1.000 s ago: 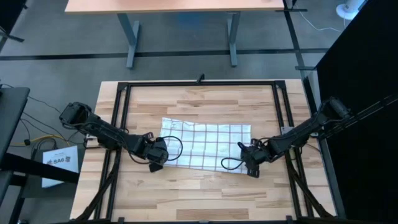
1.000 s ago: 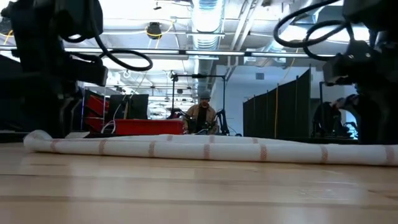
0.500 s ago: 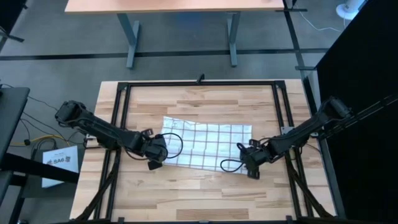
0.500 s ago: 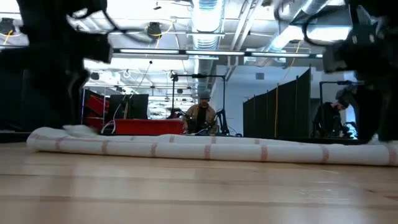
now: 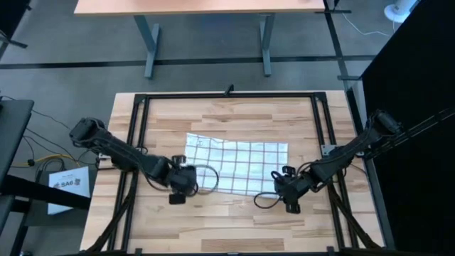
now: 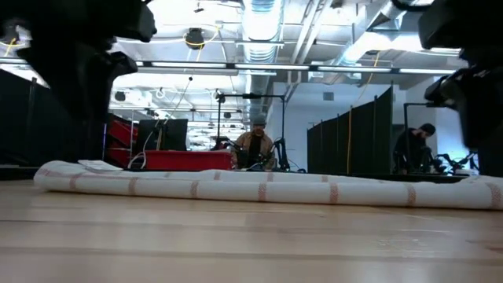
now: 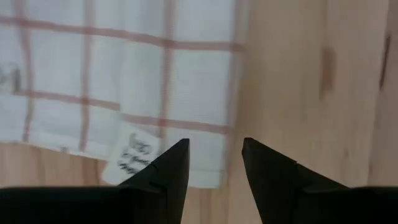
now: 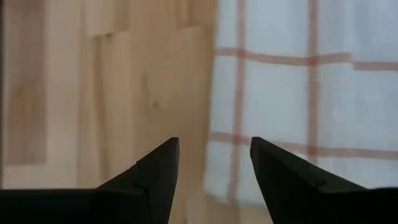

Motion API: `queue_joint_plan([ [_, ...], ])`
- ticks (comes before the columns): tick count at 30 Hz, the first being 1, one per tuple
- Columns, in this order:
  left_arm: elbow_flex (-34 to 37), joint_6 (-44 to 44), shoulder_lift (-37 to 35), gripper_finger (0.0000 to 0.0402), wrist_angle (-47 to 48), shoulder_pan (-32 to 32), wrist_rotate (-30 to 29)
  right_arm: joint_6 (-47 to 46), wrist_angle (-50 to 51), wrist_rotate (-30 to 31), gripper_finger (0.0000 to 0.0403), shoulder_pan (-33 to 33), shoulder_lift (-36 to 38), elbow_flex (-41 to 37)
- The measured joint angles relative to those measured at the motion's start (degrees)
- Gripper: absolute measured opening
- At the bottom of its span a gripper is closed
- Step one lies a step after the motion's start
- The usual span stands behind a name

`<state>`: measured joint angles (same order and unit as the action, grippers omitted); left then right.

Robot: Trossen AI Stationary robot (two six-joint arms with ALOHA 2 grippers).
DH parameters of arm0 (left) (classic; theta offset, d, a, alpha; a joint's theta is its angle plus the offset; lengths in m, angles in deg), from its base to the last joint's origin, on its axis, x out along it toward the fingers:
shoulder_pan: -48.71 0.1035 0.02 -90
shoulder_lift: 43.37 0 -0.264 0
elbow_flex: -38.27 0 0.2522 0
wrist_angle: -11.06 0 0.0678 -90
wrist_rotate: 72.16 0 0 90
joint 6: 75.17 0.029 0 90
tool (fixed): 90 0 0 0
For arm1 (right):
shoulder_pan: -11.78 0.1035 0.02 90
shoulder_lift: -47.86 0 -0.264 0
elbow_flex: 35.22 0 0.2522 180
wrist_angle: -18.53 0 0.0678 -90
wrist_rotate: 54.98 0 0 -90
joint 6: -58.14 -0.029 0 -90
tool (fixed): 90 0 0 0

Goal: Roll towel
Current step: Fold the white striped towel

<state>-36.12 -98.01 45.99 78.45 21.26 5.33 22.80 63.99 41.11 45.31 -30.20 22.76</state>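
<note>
On wooden table (image 5: 234, 213), gridded white towel (image 5: 238, 165), any roll at near edge hard to make out.

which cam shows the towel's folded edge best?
Low view: the towel shows side-on as a long folded edge across the table. High view shows the flat checked sheet, with any roll hard to make out. Each wrist view shows only one corner.

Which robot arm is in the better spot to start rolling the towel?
Neither clearly: left tool and right tool, both open, hover at opposite near corners of the towel.
</note>
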Motion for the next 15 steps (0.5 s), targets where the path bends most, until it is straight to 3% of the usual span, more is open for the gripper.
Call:
queue_joint_plan([
  [7,-5.6,-3.1,12.2,0.0137,1.2,-5.6,-6.1,1.1,4.1,0.0,0.0187,-0.1,-3.8,1.9],
  [15,-5.1,-6.6,15.8,0.0137,0.2,-6.7,-10.7,0.6,3.6,-1.8,0.0187,-0.3,-10.1,2.4],
])
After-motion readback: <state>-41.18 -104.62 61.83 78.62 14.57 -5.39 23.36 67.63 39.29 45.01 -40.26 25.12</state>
